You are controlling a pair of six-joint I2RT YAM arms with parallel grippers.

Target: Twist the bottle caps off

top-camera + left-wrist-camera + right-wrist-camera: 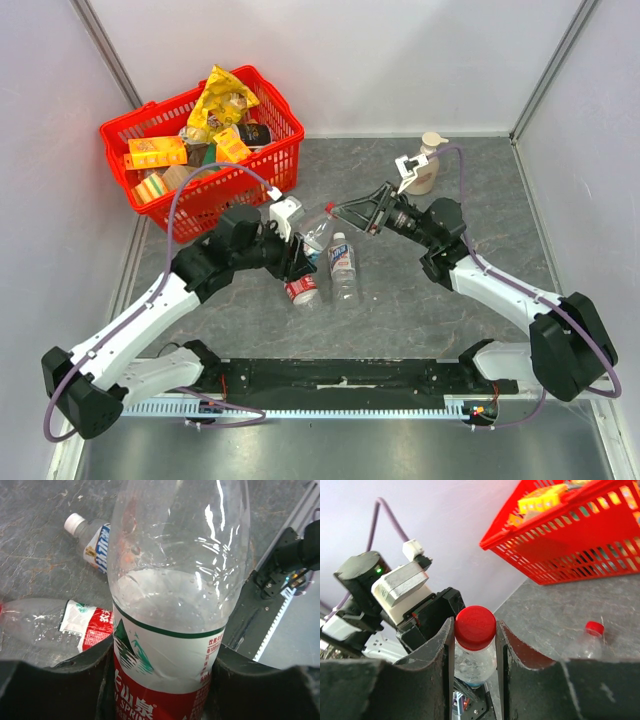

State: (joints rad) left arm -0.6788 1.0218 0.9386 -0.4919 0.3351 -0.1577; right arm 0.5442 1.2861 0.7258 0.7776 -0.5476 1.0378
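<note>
Two grips: left pincer (162, 685) clamps bottle (175, 605) body, right pincer (475, 632) clamps red cap (475, 622).

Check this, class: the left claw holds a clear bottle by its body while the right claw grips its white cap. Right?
Wrong on colour: the cap is red, not white, as the right wrist view shows. The left claw holds the bottle by its body while the right claw grips that cap.

Nearest bottle (175, 630), red label band reading "山泉" above "SPRING", lying bottles (45, 627), print illegible
</note>
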